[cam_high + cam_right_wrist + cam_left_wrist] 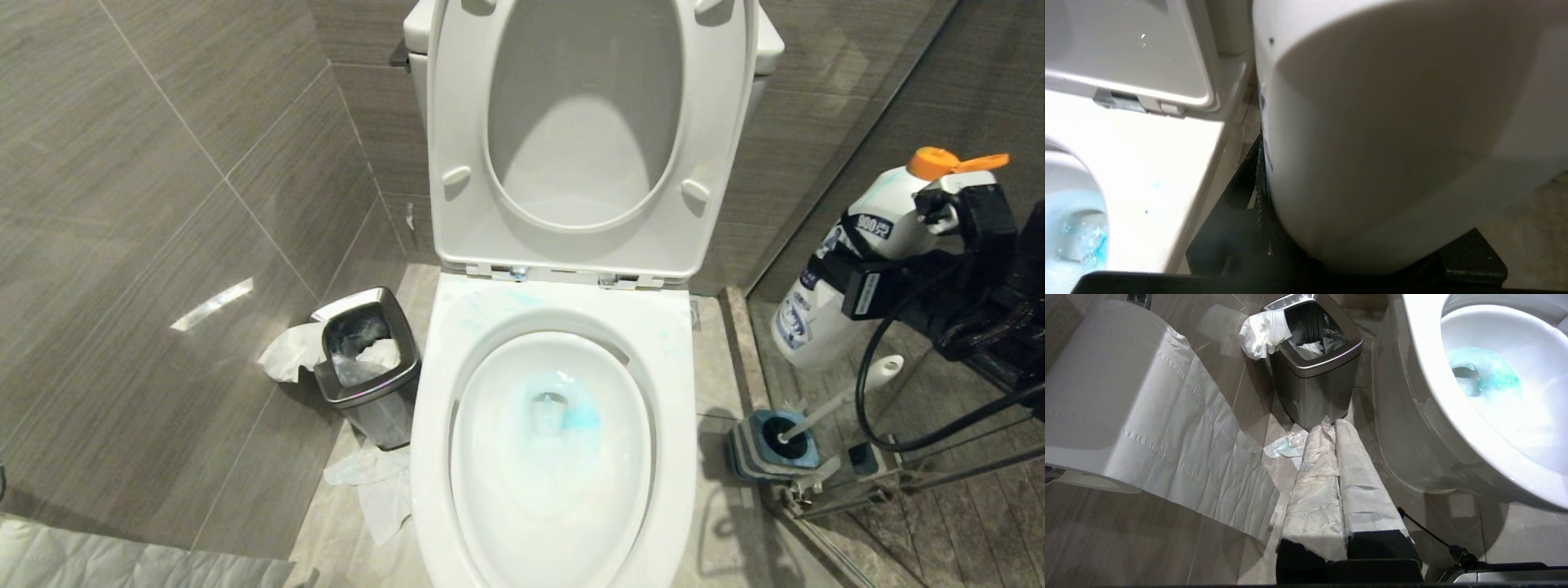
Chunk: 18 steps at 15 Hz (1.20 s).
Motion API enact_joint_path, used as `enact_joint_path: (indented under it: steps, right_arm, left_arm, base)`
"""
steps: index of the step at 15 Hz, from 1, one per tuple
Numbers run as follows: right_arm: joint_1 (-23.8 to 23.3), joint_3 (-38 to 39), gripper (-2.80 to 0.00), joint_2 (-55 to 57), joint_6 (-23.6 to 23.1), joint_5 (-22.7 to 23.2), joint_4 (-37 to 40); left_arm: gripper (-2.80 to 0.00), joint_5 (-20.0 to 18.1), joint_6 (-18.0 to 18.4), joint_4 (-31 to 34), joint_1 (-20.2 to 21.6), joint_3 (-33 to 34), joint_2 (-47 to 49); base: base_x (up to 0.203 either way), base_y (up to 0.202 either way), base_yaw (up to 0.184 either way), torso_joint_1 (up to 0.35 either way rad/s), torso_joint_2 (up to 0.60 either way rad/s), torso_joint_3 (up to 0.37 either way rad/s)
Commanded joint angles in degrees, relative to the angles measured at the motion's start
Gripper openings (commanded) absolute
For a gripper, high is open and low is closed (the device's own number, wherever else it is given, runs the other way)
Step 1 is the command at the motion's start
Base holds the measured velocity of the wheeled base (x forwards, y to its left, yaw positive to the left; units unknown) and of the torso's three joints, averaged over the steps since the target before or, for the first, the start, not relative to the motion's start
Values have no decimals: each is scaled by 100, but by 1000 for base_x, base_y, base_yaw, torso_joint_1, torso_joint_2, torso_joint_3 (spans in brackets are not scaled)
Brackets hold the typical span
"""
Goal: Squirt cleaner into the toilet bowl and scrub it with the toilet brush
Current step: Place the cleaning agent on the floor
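The toilet bowl point(673, 392) stands in the middle with seat and lid raised. Blue cleaner point(578, 416) tints the water round the drain. To its right, my right gripper point(906, 253) is shut on a white cleaner bottle point(869, 233), held above the floor with its orange flip cap open at the top. In the right wrist view the bottle point(1392, 143) fills the space between the black fingers point(1237, 196), beside the bowl's rim point(1147, 155). The toilet brush point(849, 392) rests in its blue-and-grey holder point(771, 445) on the floor below. My left gripper point(1331, 428), its fingers wrapped in white, is shut and empty.
A square steel bin point(367, 367) with tissue spilling out stands left of the bowl, with paper scraps point(380, 486) on the floor. A toilet roll point(1106, 388) hangs by the left gripper. A glass partition and metal frame point(841, 482) close the right side.
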Motion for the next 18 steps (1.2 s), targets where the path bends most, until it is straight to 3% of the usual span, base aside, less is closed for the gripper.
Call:
enact_joint_path:
  steps: [1, 4, 8, 14, 18]
  right_arm:
    - [-127, -17, -280, 928, -14, 352, -416]
    - [-415, -272, -280, 1949, -267, 1069, -1245]
    - [-528, -781, -280, 3012, -558, 1386, -2321]
    - [-248, -1824, -280, 4434, -781, 1105, -3340]
    - [-86, -2818, -280, 4975, -799, 711, -3370]
  left_arm:
    - [-280, -2, 33, 0, 1, 9, 0]
    - [-280, -2, 42, 0, 1, 9, 0]
    - [-280, -3, 33, 0, 1, 9, 0]
    - [-280, -11, 42, 5, 1, 3, 0]
    - [-280, -2, 42, 0, 1, 9, 0]
  base:
    - [0, 0, 0, 0, 0, 0]
    - [0, 0, 0, 0, 0, 0]
    - [0, 0, 0, 0, 0, 0]
    - [0, 0, 0, 0, 0, 0]
    - [0, 0, 0, 0, 0, 0]
